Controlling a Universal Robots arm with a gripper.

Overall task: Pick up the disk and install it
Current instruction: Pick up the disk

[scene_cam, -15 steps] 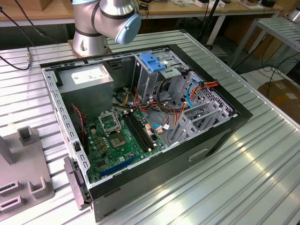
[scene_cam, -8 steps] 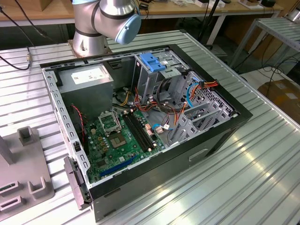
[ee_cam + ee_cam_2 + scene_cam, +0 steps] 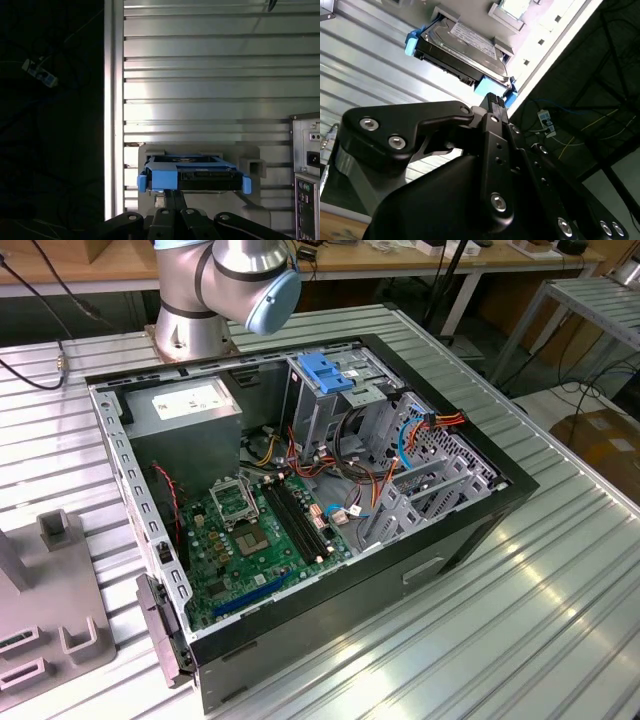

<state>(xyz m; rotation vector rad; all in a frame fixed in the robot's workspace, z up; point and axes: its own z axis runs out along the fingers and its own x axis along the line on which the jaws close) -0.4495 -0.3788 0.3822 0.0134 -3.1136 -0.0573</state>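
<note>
Scanning the slatted table (image 3: 540, 570), I see the open computer case (image 3: 300, 640) near the grey holder (image 3: 200, 149), which presents the disk (image 3: 195, 175) with 2 blue rails toward my gripper (image 3: 173, 195). The table edge and the case hem in the holder's 2 sides. The gripper sits just beside one rail, and it grips nothing.

Disk (image 3: 465, 47): flat hard drive, dark grey metal, white label facing sideways, blue plastic rails on the sides. Stands upright in a grey holder (image 3: 250, 156) on the ribbed metal table (image 3: 200, 75), near the table's edge.
</note>
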